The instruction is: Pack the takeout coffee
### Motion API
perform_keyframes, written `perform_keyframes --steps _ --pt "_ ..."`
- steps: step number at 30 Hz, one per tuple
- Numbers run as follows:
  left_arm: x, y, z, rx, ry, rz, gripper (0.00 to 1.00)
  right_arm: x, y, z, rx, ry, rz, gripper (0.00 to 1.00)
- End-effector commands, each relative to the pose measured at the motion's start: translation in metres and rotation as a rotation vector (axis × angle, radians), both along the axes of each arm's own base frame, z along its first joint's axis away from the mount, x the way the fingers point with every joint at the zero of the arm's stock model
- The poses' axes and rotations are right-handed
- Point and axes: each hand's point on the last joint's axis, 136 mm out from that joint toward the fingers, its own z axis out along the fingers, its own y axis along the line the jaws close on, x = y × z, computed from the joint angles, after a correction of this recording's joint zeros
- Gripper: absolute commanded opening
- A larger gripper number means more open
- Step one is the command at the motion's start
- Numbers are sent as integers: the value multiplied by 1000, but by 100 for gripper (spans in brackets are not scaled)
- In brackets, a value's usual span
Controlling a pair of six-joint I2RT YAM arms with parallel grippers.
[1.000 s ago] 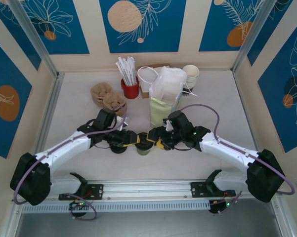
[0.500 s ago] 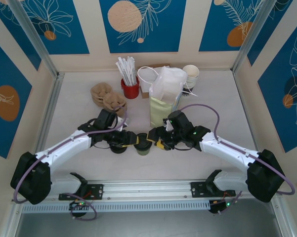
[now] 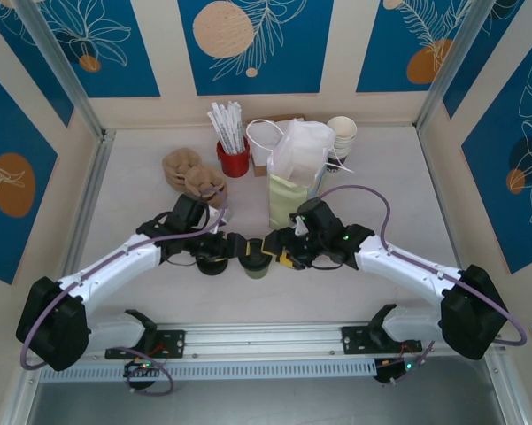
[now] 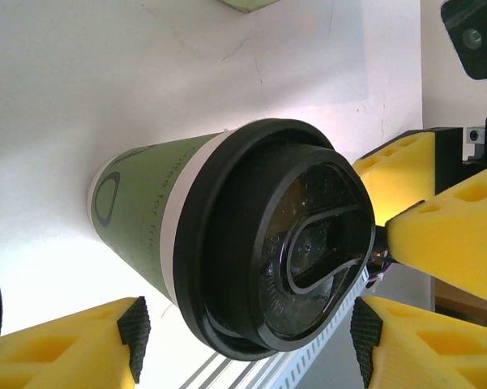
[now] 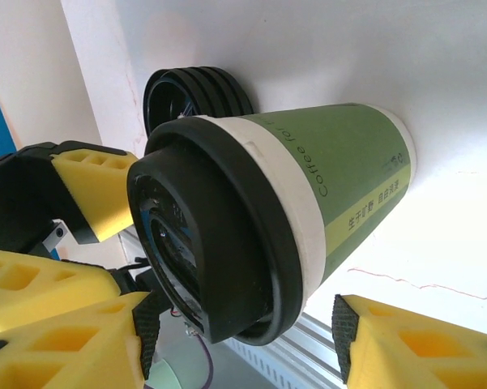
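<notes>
While standing upright near the front middle of the table [image 3: 124, 204], points black lid up, long axis vertical: takeout coffee [image 3: 257, 262]. Flanked by left gripper [image 4: 247, 334] and right gripper [image 5: 245, 324], each with jaws apart around the lid; contact impossible to tell. Stack of black lids [image 5: 196, 87] just beside; bare tabletop toward the near rail [image 3: 266, 336]. Olive-green sides, white band under the lid, printed lettering

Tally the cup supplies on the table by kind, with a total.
Lidded green paper coffee cup: 1
Stack of loose black plastic lids: 1
Stack of cream paper cups: 1
Red holder of white sticks: 1
Total: 4
</notes>
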Motion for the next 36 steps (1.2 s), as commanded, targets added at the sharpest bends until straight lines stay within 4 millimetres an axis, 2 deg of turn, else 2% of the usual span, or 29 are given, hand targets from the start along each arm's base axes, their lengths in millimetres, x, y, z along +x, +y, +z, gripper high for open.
perform_keyframes --steps 1,7,15,24,30,36 --pt "5 -4 9 -3 -37 -4 68 2 3 5 -15 -23 16 60" --pt "11 -6 6 11 -42 -10 62 3 4 0 -32 -20 18 60" --pt "18 -10 1 26 -36 -22 46 7 5 -2 -43 -31 18 55" --pt "20 -10 -6 41 -31 -23 47 13 5 -10 -60 -16 25 52" --pt "21 -12 -3 33 -36 -31 48 13 4 -14 -78 5 20 50" --pt "20 -11 -6 40 -28 -36 44 11 1 -15 -100 4 24 48"
